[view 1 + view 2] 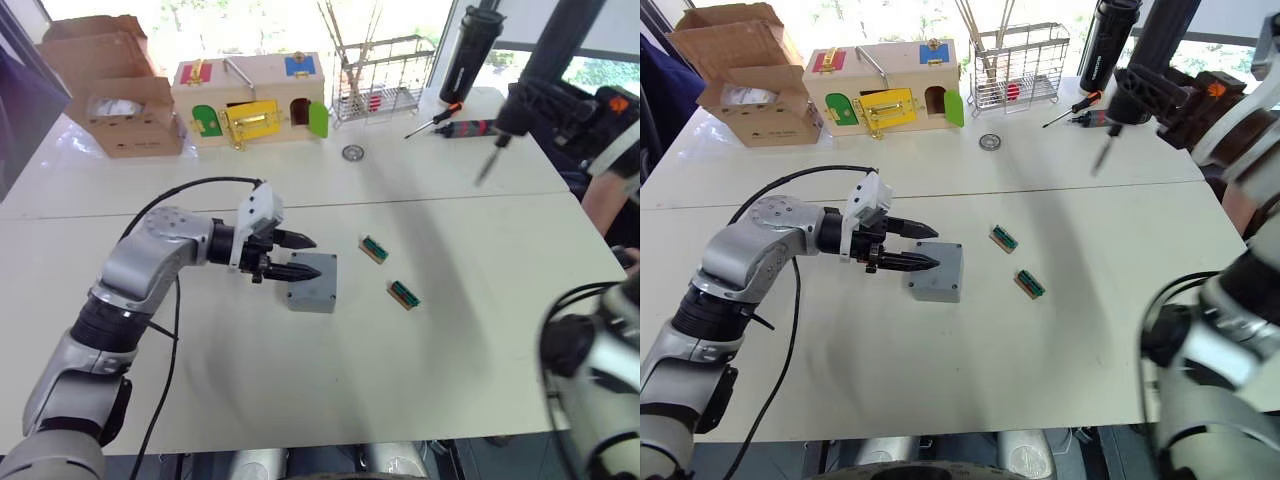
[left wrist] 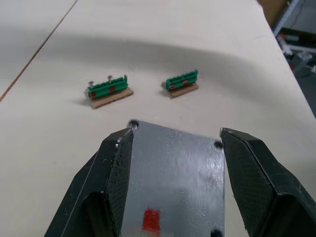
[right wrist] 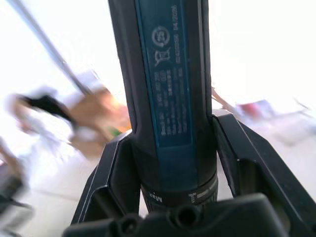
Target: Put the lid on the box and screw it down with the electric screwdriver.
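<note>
Near the middle of the desk point(image 1: 300, 400) you have the box point(image 1: 313, 282) with the lid point(image 2: 173, 168) already lying on top, well clear of every edge. Your left gripper point(image 1: 293, 256) reaches in from the left, its two black fingers part open above the box's left edge. From the head views you cannot judge whether they touch it. The left wrist view settles more: the fingers point(image 2: 116, 177) stand part open, one in line with each side edge of the grey lid, with a small red mark between them and dark screw holes at the corners. Beyond the box that view also shows two green terminal blocks point(image 2: 109, 90), lying apart from each other in the upper half of the picture.

Your right gripper point(image 1: 1140, 95) is raised above the far right corner. The right wrist view shows its fingers closed around the electric screwdriver point(image 3: 168, 98); the head views show the bit pointing down.
</note>
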`<state>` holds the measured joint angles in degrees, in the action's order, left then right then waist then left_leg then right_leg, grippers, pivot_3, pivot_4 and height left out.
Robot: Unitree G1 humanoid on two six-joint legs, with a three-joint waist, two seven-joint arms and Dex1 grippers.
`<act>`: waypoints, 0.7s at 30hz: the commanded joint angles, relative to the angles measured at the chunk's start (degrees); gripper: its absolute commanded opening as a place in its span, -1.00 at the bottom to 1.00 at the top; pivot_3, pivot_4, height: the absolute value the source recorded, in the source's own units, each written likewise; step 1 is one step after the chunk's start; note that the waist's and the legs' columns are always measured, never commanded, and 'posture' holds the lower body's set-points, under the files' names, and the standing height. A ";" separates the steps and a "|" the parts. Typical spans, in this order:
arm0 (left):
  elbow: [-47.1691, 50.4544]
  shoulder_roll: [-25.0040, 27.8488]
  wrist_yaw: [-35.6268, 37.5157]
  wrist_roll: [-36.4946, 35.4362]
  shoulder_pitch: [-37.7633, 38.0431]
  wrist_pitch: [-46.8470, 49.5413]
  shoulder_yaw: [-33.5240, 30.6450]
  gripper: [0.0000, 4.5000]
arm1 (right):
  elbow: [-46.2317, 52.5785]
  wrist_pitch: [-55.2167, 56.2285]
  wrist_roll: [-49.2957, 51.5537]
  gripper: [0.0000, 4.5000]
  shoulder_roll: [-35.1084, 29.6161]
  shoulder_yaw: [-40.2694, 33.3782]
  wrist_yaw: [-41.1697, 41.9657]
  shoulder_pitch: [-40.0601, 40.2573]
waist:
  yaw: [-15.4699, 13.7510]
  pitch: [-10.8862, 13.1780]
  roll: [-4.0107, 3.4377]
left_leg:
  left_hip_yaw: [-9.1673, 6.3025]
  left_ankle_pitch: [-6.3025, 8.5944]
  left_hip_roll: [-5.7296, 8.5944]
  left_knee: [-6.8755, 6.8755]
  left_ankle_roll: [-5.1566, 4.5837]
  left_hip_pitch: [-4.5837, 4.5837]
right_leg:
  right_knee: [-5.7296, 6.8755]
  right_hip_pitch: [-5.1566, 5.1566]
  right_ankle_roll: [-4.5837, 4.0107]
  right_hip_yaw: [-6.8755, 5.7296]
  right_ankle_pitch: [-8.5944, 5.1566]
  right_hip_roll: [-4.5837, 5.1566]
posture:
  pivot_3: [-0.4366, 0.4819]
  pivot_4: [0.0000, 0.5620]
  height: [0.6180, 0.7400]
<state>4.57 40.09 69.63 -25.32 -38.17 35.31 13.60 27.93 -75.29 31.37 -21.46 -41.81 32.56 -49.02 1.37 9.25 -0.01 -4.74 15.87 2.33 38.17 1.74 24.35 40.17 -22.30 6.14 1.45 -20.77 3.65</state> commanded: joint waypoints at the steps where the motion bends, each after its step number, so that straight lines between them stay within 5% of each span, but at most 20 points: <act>1: -1.70 0.24 1.78 3.10 -1.65 -2.80 1.64 0.29 | 12.87 3.61 6.44 -0.18 11.61 3.14 -6.52 4.44 | -0.21 -0.01 -0.06 | 0.01 -0.03 0.09 0.01 0.05 0.00 | 0.00 -0.03 0.00 0.02 0.00 0.04 | -0.05 -0.47 1.00; 9: -2.61 -1.22 1.11 6.10 -0.25 -4.81 2.32 0.29 | 16.70 22.64 -1.75 -0.18 19.40 27.85 -11.96 21.45 | 0.20 -0.01 -0.06 | -0.08 -0.09 0.32 -0.05 0.15 0.04 | -0.01 -0.07 0.00 0.02 0.00 0.18 | -0.05 -0.47 1.00; 11: -1.94 -1.79 0.66 5.92 0.24 -4.19 1.97 0.04 | 15.46 26.44 -3.17 -0.18 19.02 30.77 -12.31 23.54 | 0.76 -0.01 -0.06 | -0.09 -0.09 0.32 -0.05 0.16 0.05 | -0.01 -0.08 0.00 0.02 0.00 0.18 | -0.05 -0.47 1.00; 21: -1.33 -2.17 -0.29 8.75 2.07 -5.55 3.78 0.04 | 8.59 38.92 -7.66 -0.18 16.66 38.52 -13.11 28.35 | 2.05 -0.02 -0.06 | -0.17 -0.10 0.28 -0.08 0.16 -0.01 | 0.01 -0.11 0.00 0.01 0.00 0.10 | -0.05 -0.47 1.00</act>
<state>2.80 37.50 69.66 -17.99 -36.66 30.84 16.65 35.11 -40.25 24.15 -4.85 -4.69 19.35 -20.33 3.42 9.24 -0.06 -4.91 15.78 2.61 38.09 1.90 24.34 40.18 -22.41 6.14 1.46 -20.77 3.75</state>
